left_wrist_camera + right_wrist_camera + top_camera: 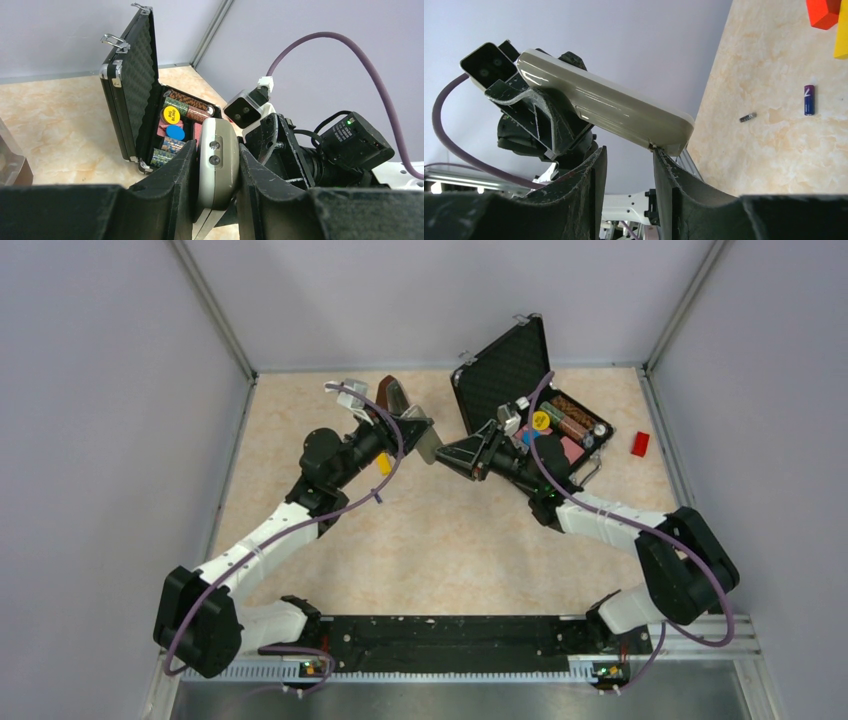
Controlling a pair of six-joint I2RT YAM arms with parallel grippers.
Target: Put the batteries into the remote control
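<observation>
The left tool [217, 148] is clamping the remote control [216, 172] and lifting it, probably to offer its back to the right tool [629, 152]. That tool's jaws are standing apart and empty, just under the remote's end. The bluish-purple battery [808, 99] and the dark grey battery [748, 117] are lying on the worktop [774, 155], well beyond it.

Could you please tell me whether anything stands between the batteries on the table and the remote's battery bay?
Probably yes: the remote control, clamped in the left tool, shows a closed grey back, its cover seemingly on. The purple battery and grey battery lie loose on the table, nothing covering them.
</observation>
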